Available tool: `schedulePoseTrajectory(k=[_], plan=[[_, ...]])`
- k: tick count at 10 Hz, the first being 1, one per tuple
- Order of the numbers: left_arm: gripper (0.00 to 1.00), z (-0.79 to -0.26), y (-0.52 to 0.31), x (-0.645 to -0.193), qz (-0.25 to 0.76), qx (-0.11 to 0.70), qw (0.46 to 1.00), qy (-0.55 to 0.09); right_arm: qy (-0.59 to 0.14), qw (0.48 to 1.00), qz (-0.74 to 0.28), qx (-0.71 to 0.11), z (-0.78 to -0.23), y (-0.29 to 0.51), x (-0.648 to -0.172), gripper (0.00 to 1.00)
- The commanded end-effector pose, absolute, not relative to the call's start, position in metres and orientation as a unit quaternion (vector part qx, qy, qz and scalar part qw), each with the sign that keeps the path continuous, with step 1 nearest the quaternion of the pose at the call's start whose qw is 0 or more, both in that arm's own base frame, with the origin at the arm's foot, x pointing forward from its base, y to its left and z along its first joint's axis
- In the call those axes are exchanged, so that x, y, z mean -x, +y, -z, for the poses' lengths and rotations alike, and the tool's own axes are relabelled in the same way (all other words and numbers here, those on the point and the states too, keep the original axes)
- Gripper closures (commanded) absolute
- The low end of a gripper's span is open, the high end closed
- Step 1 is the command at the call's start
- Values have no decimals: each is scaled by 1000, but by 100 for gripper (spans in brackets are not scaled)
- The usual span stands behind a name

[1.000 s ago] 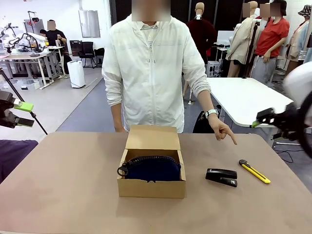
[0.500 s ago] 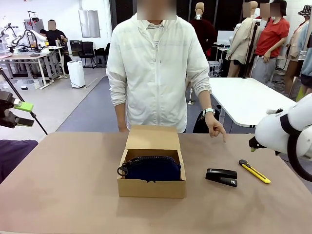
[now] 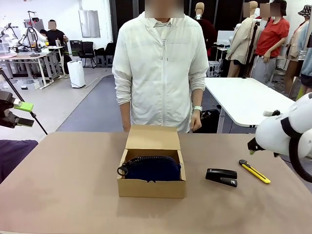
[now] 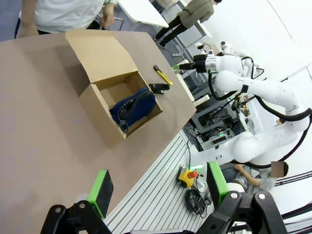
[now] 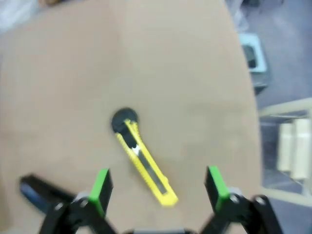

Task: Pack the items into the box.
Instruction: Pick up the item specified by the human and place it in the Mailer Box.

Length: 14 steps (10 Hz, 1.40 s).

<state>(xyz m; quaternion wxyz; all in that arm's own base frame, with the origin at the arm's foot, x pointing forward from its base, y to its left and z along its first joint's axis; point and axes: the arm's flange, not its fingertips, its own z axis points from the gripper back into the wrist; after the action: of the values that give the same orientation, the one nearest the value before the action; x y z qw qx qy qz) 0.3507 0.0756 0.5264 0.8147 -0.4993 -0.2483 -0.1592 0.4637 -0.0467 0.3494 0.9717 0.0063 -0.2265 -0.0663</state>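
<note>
Right gripper (image 5: 157,189) hovers over utility knife (image 5: 144,163), jaws spread wide, holding nothing. Knife lies diagonal on table, near stapler (image 3: 222,176); pouch (image 3: 152,168) already in box (image 3: 151,189). Best to roll the wrist square across the handle and grip mid-length. Left gripper (image 4: 158,187) likewise agape, empty.

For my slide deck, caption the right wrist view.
Open right gripper above the yellow utility knife on the table, stapler alongside.

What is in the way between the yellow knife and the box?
The black stapler lies between the yellow knife and the box, so the knife probably has to be lifted over it. Nothing visible lies between the open right pincer and the knife.
</note>
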Motion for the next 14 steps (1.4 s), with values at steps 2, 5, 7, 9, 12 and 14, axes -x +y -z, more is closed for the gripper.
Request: schedulePoseTrajectory(k=[2,5,7,9,12,14], plan=[[0,-528,78,-349,160,501,815,-243,-148,987,31,52,-347,-25,-479,0],[0,-528,78,-349,160,501,815,-243,-156,987,35,34,-334,-19,-486,0],[0,-528,78,-349,160,501,815,-243,-135,990,10,42,-329,-15,-490,0],[0,-528,78,-349,160,501,815,-243,-113,988,-84,58,-328,-13,-490,0],[0,-528,78,-349,160,501,815,-243,-63,962,-258,59,-328,-11,-481,0],[0,-528,78,-349,160,501,815,-243,-91,968,-234,31,-331,-9,-486,0]])
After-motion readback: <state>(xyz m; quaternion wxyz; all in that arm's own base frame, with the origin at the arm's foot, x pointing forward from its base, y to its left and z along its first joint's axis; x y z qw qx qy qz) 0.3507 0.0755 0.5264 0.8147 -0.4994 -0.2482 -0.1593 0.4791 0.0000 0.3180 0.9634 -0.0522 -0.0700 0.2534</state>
